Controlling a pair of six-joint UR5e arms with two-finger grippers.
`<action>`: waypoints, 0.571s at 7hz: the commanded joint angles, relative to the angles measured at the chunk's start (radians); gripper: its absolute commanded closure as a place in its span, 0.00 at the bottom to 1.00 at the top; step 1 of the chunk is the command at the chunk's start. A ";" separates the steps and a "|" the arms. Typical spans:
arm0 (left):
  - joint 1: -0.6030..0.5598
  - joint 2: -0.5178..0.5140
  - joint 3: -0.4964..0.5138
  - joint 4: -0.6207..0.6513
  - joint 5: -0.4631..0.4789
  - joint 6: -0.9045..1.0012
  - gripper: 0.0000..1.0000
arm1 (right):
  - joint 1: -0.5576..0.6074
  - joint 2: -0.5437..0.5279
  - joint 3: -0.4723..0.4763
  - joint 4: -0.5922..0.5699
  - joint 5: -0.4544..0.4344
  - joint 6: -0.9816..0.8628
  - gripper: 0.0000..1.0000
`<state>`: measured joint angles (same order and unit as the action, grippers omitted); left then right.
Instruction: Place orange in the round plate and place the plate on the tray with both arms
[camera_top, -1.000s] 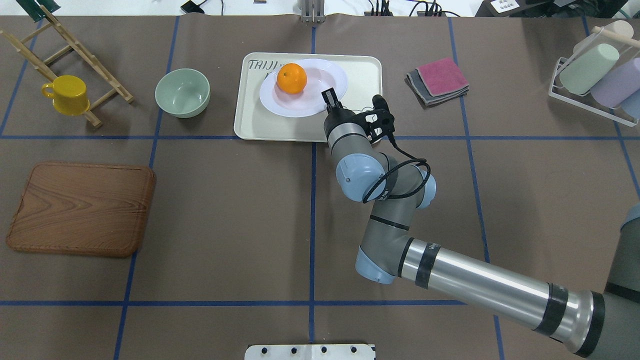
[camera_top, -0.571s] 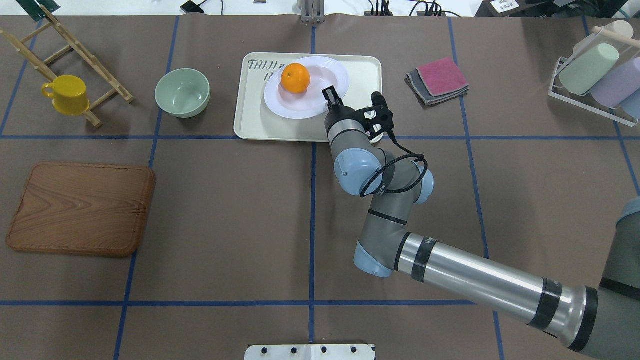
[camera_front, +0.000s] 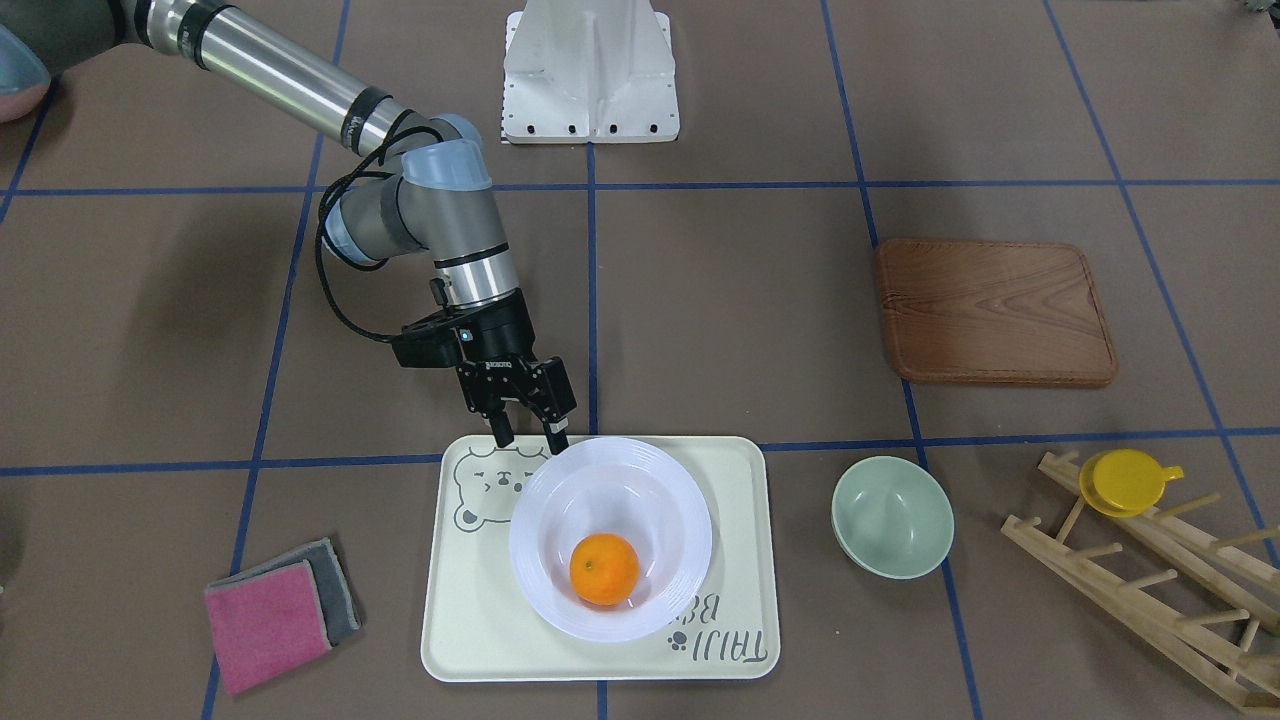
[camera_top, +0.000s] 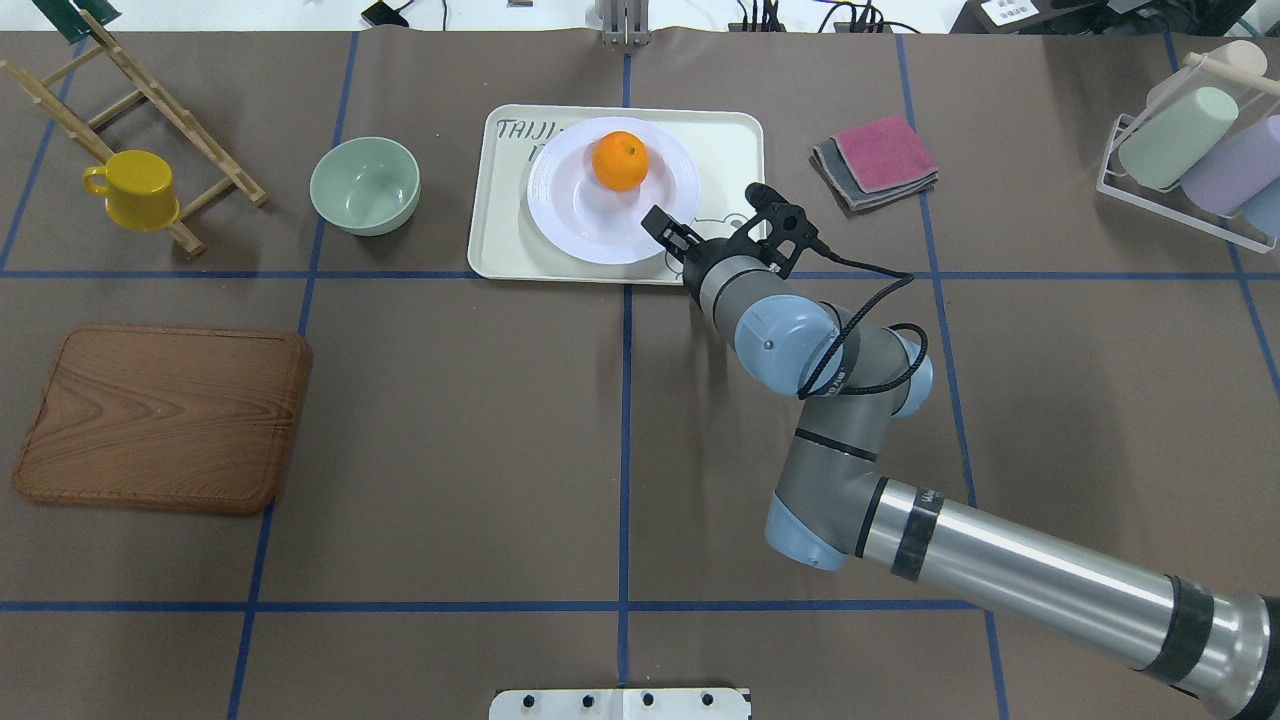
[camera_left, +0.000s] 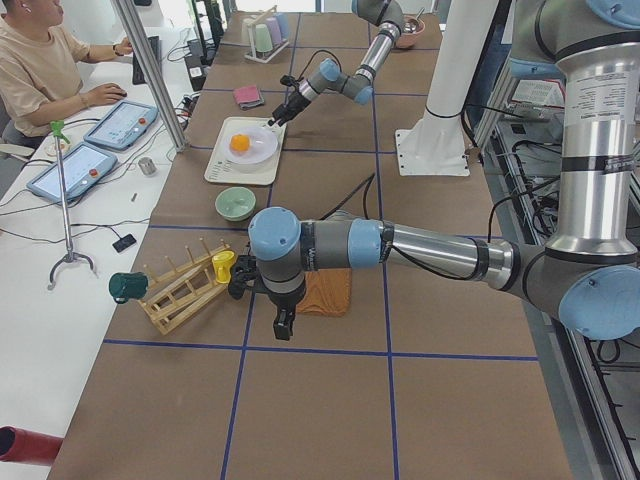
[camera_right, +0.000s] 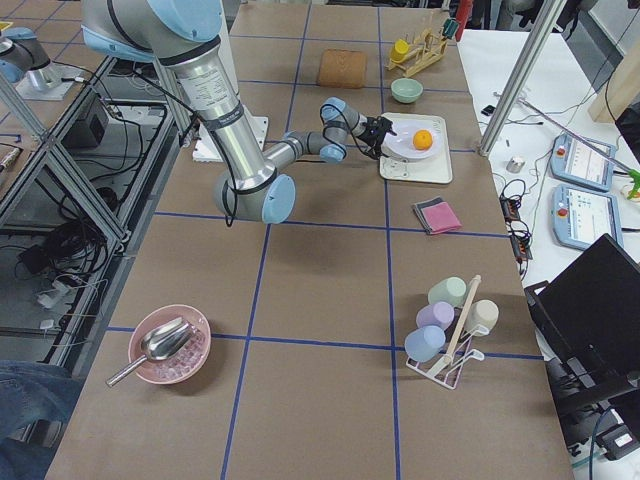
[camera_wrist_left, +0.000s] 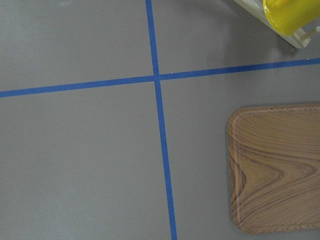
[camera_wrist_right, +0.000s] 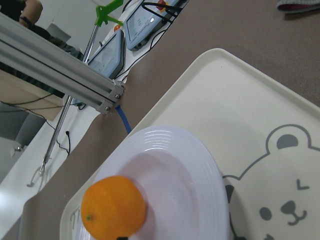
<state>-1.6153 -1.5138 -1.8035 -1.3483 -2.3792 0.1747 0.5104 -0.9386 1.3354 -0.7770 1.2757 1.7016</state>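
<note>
The orange lies in the white round plate, toward its far side. That plate rests flat on the cream tray, over part of the bear drawing and lettering. My right gripper stands open at the tray's near edge, one fingertip right by the plate's rim, nothing between the fingers. The right wrist view looks down on the orange, plate and tray. My left gripper shows only in the exterior left view, hanging over the table near the wooden board; it is empty, but I cannot tell whether it is open or closed.
A pale green bowl sits left of the tray, and pink and grey cloths lie to its right. A yellow mug leans on a wooden rack. The wooden board is at near left, a cup rack far right.
The plate has settled flat on the tray and shifted a little right, and the orange rolled with it. My right gripper has come off the rim and drawn back.
</note>
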 joint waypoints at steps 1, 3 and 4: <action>-0.002 0.007 -0.011 0.004 -0.002 -0.007 0.00 | 0.104 -0.063 0.139 -0.242 0.251 -0.301 0.00; 0.000 0.009 0.005 -0.020 0.011 -0.001 0.00 | 0.251 -0.155 0.345 -0.448 0.516 -0.507 0.00; 0.000 0.006 -0.002 -0.035 0.012 -0.004 0.00 | 0.337 -0.198 0.410 -0.532 0.627 -0.651 0.00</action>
<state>-1.6155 -1.5038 -1.8046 -1.3653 -2.3703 0.1721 0.7474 -1.0825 1.6496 -1.1955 1.7558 1.2125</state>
